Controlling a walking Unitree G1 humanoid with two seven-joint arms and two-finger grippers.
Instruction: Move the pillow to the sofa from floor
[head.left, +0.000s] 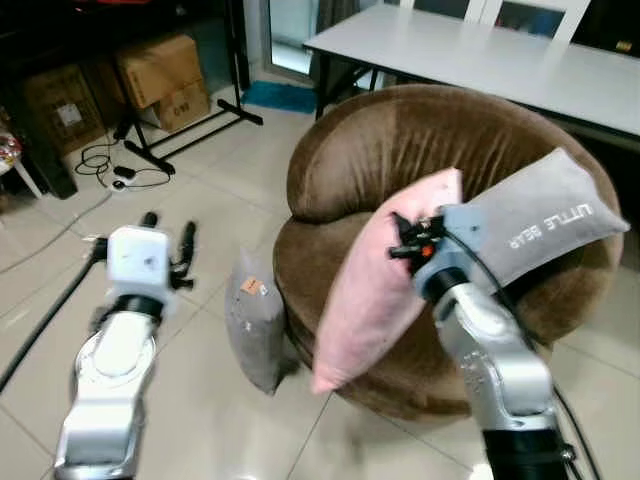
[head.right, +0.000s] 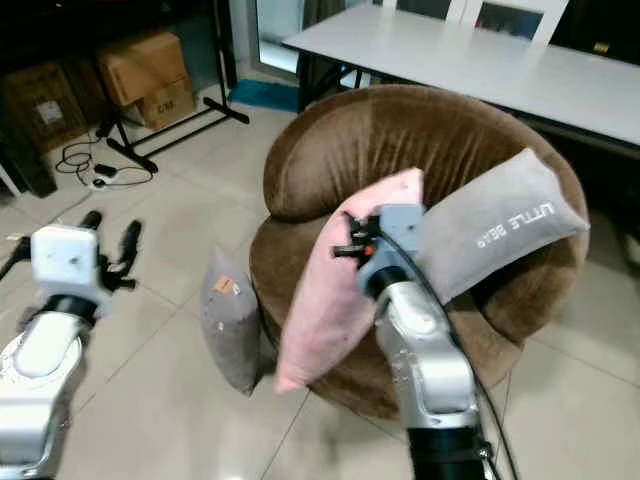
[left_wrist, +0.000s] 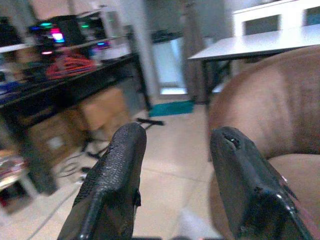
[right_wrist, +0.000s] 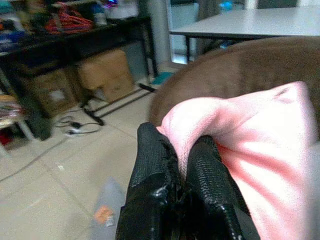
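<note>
While the pink pillow (head.left: 375, 285) hangs clear of the floor (head.left: 200, 400), findings:
Right gripper (right_wrist: 176, 165): fingers pinched on the pillow's upper edge, over the sofa (head.left: 400, 150) front rim.
Left gripper (left_wrist: 177, 165): fingers spread, holding nothing, above bare tile.
Grey pillow (head.left: 255, 320): upright on floor, leaning against sofa base.
Lettered cushion (head.left: 545, 225): on sofa seat.

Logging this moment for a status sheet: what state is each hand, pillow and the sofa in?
Right hand: shut, pinching the pink pillow's edge.
Left hand: open, holding nothing.
Pink pillow: lifted, hanging in front of the sofa.
Grey floor pillow: upright on the floor, leaning against the sofa.
Lettered grey pillow: lying on the sofa.
Brown sofa: seat partly occupied.
</note>
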